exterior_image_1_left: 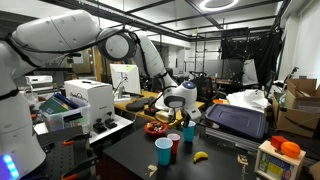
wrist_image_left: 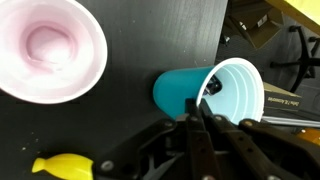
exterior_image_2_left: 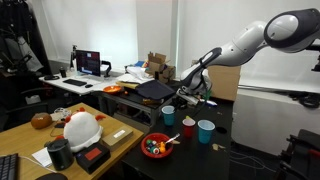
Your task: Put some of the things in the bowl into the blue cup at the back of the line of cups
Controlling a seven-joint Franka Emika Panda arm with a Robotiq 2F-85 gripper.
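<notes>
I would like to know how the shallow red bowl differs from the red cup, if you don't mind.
The shallow round red bowl is wide and low; the red plastic cup is narrower and taller. The bowl holds small bits and sits aside; the cup stands between two light-blue cups. Both are red and upright.

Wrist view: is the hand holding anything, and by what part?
Cannot tell: the hand is at the blue cup, its fingertips by the rim, but whether it holds anything isn't clear.
</notes>
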